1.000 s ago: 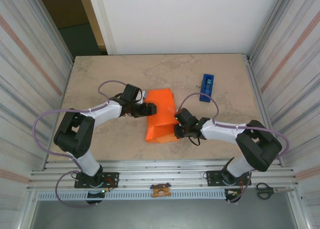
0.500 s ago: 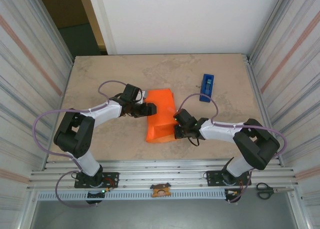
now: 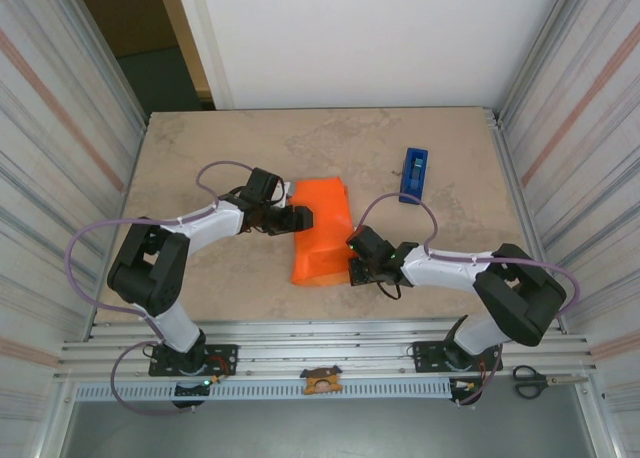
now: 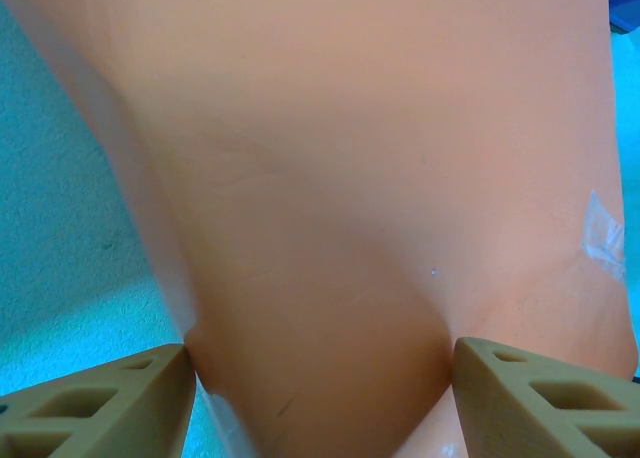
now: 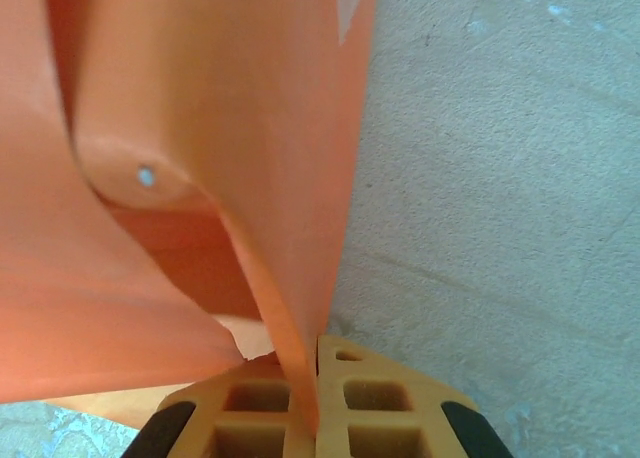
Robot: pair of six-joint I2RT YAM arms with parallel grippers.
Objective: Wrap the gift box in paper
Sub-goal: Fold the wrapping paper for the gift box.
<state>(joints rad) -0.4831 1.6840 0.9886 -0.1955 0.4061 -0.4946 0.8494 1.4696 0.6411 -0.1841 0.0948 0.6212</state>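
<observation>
Change since a second ago: right gripper (image 3: 353,268) has slid toward 7 o'clock along the bundle's near right edge and its jaws have come together; the left arm has not shifted.
Scissors (image 3: 530,381): on the front rail at 5 o'clock, off the table (image 3: 220,148), not in use.
Right gripper hold: clamped flat on a loose flap of the paper (image 5: 200,128), whose thin edge runs straight down between the fingers. I judge it is there to pull that flap taut over the side.
Paper: folded into a bundle mid-table, with its near end lifted and open like a pocket. A scrap of clear tape (image 4: 603,238) shows on the skin, so I take one seam as fixed.
Gift box: I take it to be inside the fold; I cannot pick out its edges for certain.
Left gripper (image 3: 300,218): at the bundle's 9 o'clock side, jaws set wide and pressing the papered bundle from both sides. I read this as an anchor, so the pull opposite does not drag everything.
Tape dispenser (image 3: 413,173): blue, at 2 o'clock, well apart from the bundle and within the right arm's side.
</observation>
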